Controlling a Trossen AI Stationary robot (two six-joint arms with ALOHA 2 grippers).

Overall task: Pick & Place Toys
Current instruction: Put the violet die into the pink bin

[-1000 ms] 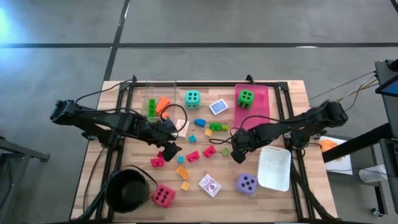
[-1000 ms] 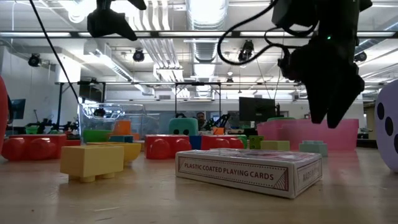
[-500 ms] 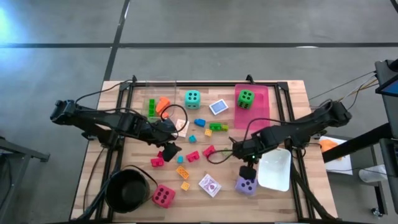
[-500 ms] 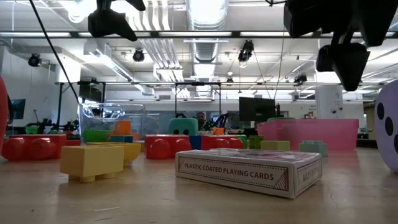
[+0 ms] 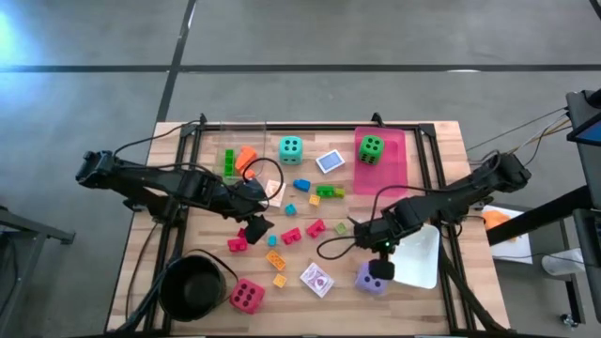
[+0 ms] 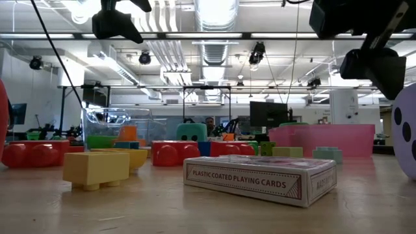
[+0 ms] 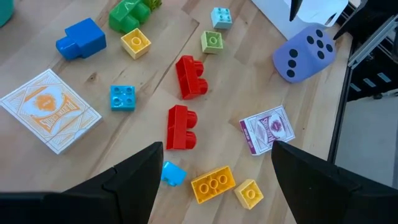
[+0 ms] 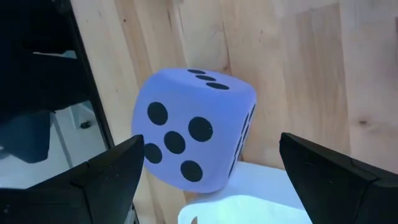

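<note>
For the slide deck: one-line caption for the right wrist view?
Right gripper, fingers open, poised over the purple die beside the white tray.

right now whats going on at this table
A two-armed robot is sorting toys scattered over a wooden table. The right gripper hangs open directly over the purple die beside the white tray, fingers either side but not yet closed on it. The left gripper waits open above the small red blocks mid-table. The green die already sits on the pink tray.

Purple die (image 6: 407, 130) cut off by low view's edge
</note>
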